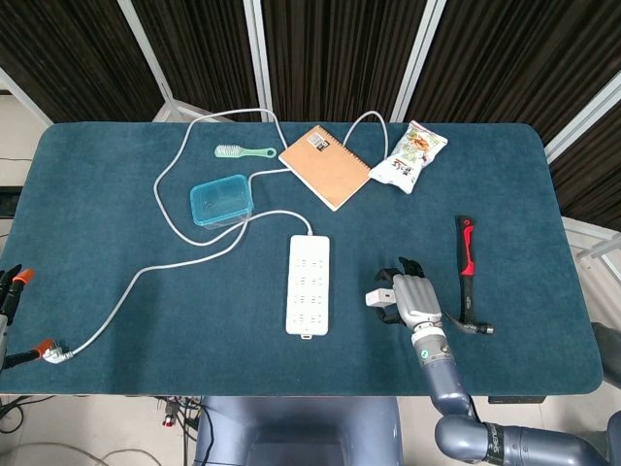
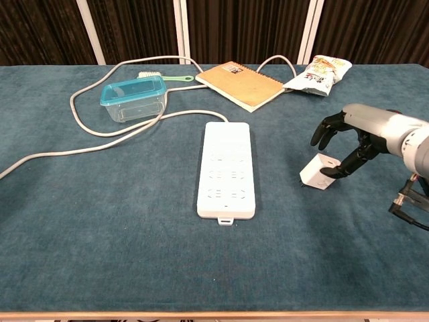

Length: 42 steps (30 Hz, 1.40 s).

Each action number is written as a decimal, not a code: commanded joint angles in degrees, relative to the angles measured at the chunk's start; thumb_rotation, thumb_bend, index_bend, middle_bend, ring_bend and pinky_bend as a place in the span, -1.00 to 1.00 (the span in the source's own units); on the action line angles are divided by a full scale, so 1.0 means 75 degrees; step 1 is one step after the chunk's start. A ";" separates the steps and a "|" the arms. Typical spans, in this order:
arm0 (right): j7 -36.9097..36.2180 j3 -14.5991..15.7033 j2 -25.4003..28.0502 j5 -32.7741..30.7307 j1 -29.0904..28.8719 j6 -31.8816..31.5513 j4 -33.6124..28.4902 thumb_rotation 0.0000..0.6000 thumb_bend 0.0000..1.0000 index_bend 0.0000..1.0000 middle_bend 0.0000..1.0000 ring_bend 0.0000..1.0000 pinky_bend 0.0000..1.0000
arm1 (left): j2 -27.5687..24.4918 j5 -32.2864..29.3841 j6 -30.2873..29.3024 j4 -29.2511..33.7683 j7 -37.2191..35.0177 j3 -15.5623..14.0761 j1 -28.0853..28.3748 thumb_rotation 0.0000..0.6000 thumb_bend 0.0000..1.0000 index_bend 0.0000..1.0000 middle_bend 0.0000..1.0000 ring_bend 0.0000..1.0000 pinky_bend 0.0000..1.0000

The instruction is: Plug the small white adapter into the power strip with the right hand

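The blue surface [image 2: 100, 221] carries the white power strip [image 2: 226, 169] at its centre. Right of the strip, the right robot hand [image 2: 355, 137] arches over the small white adapter [image 2: 318, 172], fingers apart, one dark fingertip touching the adapter's right side.

Head view looks almost straight down from high above, taking in the whole desk [image 1: 97, 223] edge to edge. Chest view sits low at the near edge, looking across toward the curtains, much closer. Both share the power strip [image 1: 308, 283] [image 2: 226, 169] and the desk's middle.
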<state>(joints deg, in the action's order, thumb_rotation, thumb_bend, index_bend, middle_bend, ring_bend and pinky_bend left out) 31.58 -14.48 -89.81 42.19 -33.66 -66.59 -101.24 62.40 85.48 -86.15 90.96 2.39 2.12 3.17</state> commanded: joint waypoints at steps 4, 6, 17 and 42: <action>-0.0145 0.0058 0.0015 -0.0043 -0.0013 0.0032 0.0082 1.00 -0.24 -0.31 -0.36 -0.90 -1.00 | -0.0003 -0.0006 0.0006 0.0010 0.0012 -0.0005 0.0000 1.00 -1.00 -1.00 -1.00 -1.00 -1.00; -0.0167 0.0057 -0.0018 -0.0067 -0.0044 0.0038 0.0162 1.00 -0.24 -0.27 -0.35 -0.90 -1.00 | -0.0006 -0.0007 0.0010 0.0021 0.0020 -0.0007 0.0002 1.00 -1.00 -1.00 -1.00 -1.00 -1.00; -0.0353 0.0153 -0.0137 -0.0182 -0.0078 0.0103 0.0523 1.00 -0.22 -0.26 -0.32 -0.88 -1.00 | -0.0013 -0.0017 0.0024 0.0031 0.0007 -0.0014 0.0004 1.00 -1.00 -1.00 -1.00 -1.00 -1.00; -0.0594 0.0208 -0.0404 0.0114 -0.0129 -0.0054 0.0677 1.00 0.27 0.36 0.13 -0.65 -1.00 | -0.0034 -0.0031 0.0065 0.0051 -0.0082 -0.0020 0.0022 1.00 -1.00 -1.00 -1.00 -1.00 -1.00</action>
<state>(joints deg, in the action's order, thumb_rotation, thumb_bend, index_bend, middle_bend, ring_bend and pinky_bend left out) 27.27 -12.88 -92.87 42.42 -34.60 -66.64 -95.73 62.14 85.25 -85.66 91.34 1.77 1.96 3.34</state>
